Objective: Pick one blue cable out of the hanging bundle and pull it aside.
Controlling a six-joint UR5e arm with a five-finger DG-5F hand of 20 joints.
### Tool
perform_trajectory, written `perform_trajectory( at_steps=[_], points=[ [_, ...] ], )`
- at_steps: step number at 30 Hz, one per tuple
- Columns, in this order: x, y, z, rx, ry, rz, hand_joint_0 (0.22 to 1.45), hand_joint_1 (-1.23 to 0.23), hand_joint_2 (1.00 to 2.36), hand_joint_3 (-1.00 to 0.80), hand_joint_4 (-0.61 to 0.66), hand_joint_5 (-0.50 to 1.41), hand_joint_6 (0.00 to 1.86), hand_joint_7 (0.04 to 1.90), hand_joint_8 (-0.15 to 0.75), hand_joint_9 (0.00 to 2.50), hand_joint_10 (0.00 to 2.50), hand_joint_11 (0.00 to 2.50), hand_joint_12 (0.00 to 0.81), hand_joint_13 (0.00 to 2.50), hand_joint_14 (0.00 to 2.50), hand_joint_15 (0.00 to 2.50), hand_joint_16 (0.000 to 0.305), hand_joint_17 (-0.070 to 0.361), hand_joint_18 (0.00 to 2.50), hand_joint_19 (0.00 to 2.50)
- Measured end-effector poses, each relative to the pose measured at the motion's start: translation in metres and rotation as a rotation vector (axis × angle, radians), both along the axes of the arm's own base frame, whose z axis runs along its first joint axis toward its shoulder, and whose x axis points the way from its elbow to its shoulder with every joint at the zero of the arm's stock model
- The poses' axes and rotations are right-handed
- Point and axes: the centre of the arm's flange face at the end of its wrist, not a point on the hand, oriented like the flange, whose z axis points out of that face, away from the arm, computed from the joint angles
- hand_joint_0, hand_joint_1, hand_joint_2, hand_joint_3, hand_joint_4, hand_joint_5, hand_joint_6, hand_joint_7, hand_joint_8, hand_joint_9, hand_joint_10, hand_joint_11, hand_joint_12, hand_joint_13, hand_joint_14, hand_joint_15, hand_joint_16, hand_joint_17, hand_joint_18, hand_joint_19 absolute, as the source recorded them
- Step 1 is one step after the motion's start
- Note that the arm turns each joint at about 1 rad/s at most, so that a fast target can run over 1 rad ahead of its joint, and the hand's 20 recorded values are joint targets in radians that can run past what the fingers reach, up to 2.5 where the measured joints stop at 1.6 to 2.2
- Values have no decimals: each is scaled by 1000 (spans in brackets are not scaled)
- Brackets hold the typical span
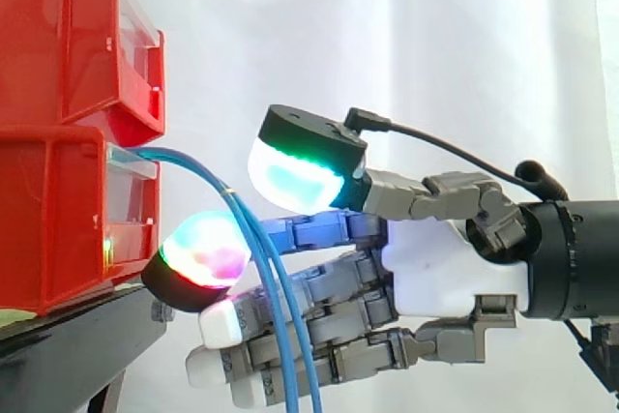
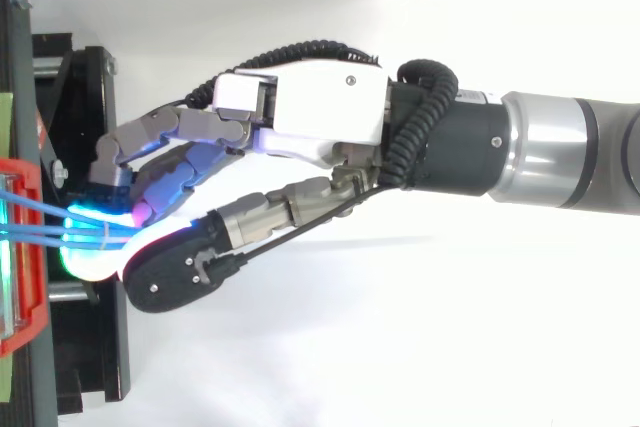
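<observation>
— Blue cables (image 1: 279, 307) run straight through the gap between our pads. The rainbow-lit fingertip (image 1: 205, 256) sits just left of them, and the green-lit thumb pad (image 1: 298, 176) is raised above and to the right. The fingers are only loosely bent, and as far as we can see we hold nothing.

— Where do the cables go from there?

— They leave the lower red bin (image 1: 58, 220) on the left, arc over, and hang down across the lower fingers of the hand (image 1: 450, 268). From above, the cables (image 2: 40, 219) lie close side by side, so a plain pinch would probably catch all of them.

— Then how do we take just one?

— We judge it best to slip the fingertip behind a single outer cable and lower the thumb pad onto it slowly. We should close firmly only once the others have slid free.

— And the pull?

— Backward, away from the bin and the black stand (image 1: 68, 345), and gently. The cable looks anchored inside the bin, so a jerk could slip it from our pads.
</observation>
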Motion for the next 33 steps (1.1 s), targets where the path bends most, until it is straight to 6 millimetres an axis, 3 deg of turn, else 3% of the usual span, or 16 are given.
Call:
perform_trajectory(
  at_steps=[5,24,29,33],
  points=[
    [1,-2,8,-2,17,3,573,-628,1016,-147,107,-139,925,778,253,776,13,339,255,612,11,278,36,81,389,281],
    [-4,-2,15,-11,66,14,624,-759,1017,-66,-33,-144,964,781,256,808,12,389,258,676,13,316,38,84,459,285],
    [-9,-1,22,-15,89,18,607,-742,1020,-157,30,-145,960,783,239,821,13,401,240,669,14,338,34,77,438,322],
    [-13,0,26,-18,111,19,551,-697,1008,-392,69,-134,940,789,250,869,13,396,253,693,14,339,35,79,446,330]
  ],
)
